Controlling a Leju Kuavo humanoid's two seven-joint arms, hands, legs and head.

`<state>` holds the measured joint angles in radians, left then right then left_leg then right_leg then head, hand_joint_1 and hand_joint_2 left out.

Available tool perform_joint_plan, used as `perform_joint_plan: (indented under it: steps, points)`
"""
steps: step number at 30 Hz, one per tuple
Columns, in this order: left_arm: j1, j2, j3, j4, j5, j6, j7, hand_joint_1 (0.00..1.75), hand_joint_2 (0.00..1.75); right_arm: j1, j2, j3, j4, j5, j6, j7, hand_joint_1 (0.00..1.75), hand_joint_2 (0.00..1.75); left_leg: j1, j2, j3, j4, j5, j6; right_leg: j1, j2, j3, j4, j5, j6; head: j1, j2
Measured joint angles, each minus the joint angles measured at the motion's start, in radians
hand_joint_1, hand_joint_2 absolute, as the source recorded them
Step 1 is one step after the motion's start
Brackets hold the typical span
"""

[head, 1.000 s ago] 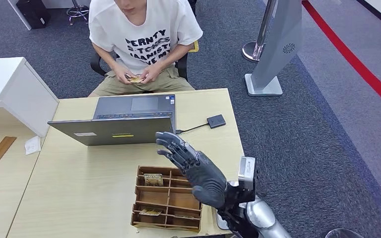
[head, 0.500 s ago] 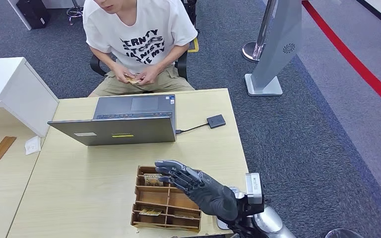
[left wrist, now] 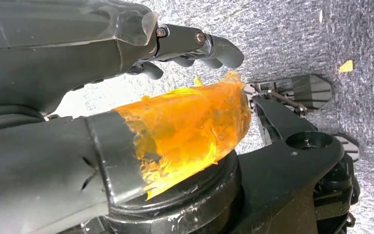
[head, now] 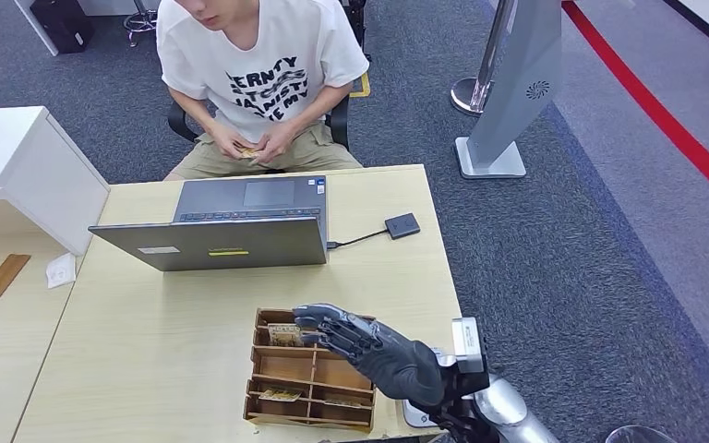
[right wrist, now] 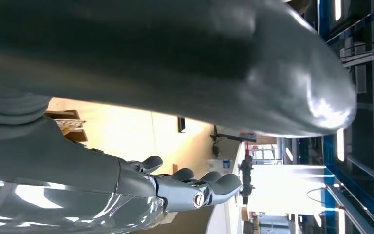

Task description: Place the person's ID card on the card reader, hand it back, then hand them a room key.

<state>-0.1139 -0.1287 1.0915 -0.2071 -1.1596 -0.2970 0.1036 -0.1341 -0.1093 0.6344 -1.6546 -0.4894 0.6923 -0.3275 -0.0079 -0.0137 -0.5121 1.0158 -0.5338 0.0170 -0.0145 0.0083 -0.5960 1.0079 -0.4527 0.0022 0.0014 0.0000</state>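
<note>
The right hand [head: 383, 349] hovered empty, fingers spread, above a wooden tray [head: 312, 371]; a room key [head: 285, 335] beneath its fingertips lay in a tray compartment on the pale counter [head: 157, 341], grey carpet beyond.

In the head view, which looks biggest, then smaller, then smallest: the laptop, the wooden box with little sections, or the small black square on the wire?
1. laptop, biggest.
2. wooden box, a bit smaller, though the right hand covers part and it sits nearer the camera.
3. black square, clearly smallest.
</note>
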Motion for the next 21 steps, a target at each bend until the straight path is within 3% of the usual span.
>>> perform_joint_plan:
  steps: [21]
  points:
    - [-0.008, -0.006, 0.008, 0.0, 0.017, 0.049, -0.019, 0.0, 0.0, 0.004, -0.027, 0.0, 0.026, -0.002, 0.026, -0.007, 0.0, 0.0, 0.0, 0.0, 0.0, 0.0, 0.0, 0.0, 0.0, 0.0, 0.0, 0.0, 0.0, 0.0, 0.0, 0.0]
